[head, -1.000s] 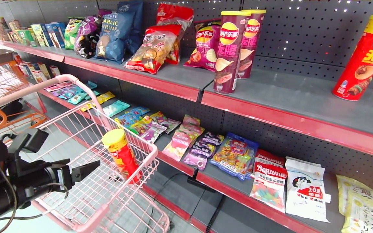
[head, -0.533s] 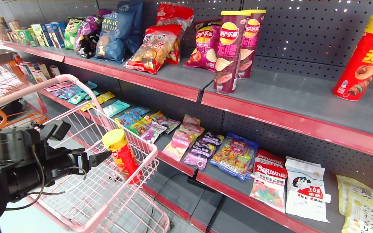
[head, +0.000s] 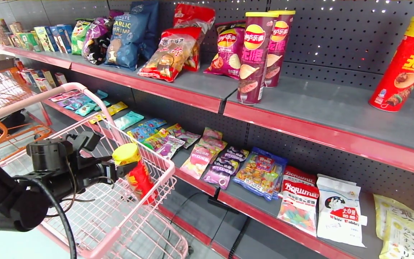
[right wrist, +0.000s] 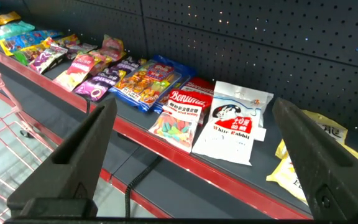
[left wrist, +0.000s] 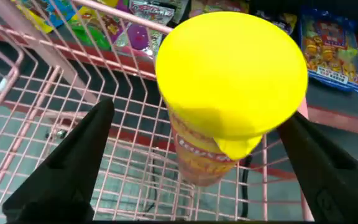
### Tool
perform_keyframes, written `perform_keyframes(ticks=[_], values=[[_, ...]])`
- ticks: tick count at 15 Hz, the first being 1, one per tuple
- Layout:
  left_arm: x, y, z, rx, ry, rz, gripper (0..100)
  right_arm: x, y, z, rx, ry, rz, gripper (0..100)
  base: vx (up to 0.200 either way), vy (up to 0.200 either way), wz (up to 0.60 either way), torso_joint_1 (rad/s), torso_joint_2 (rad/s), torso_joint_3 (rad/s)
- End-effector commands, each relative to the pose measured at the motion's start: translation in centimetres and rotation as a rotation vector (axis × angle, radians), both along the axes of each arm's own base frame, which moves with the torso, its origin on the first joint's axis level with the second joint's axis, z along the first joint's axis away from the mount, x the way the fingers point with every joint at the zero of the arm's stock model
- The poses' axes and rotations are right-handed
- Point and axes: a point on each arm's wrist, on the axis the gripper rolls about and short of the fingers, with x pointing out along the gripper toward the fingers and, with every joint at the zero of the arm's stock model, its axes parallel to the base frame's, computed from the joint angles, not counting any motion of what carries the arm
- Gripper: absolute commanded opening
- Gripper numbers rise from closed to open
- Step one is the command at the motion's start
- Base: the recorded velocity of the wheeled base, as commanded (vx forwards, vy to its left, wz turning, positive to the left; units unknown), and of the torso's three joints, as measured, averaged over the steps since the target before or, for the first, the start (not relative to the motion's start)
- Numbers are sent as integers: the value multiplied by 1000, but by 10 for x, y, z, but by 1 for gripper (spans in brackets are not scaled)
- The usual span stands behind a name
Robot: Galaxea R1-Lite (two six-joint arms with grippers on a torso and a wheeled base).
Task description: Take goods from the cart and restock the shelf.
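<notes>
The cart [head: 156, 157] stands before the left part of the shelves. A can [head: 140, 180] stands upright in the cart's corner nearest them, and the left gripper [head: 128, 166] sits at its top, one finger on each side. On the upper shelf [head: 318, 104] a pair of cans [head: 255, 57] stands mid-shelf near the front edge, one behind the other, with bags [head: 171, 54] to their left and a lone can [head: 404, 64] far right. Packets [head: 261, 172] lie in a row along the lower shelf [head: 257, 212].

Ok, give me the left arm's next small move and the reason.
Probably shut the left gripper on the red can: its open fingers sit either side of the yellow lid, and the can stands upright in the pink cart, not yet held.
</notes>
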Motion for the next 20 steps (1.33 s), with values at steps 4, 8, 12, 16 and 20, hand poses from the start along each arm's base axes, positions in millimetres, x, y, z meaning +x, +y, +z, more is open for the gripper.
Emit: perform_keyframes(ticks=[4,8,12,16,20], values=[[22,-11,-30,15,8,-49,100,0,0,0,0,1,0,100,0,0,0,0,0,0],[24,-20,-30,20,1,-68,0,0,0,0,0,1,0,100,0,0,0,0,0,0],[8,-17,-12,27,-26,-40,0,0,0,0,0,1,0,100,0,0,0,0,0,0],[-36,0,42,25,-153,26,0,0,0,0,0,1,0,100,0,0,0,0,0,0],[-122,9,98,27,-208,83,0,0,0,0,4,1,0,100,0,0,0,0,0,0]])
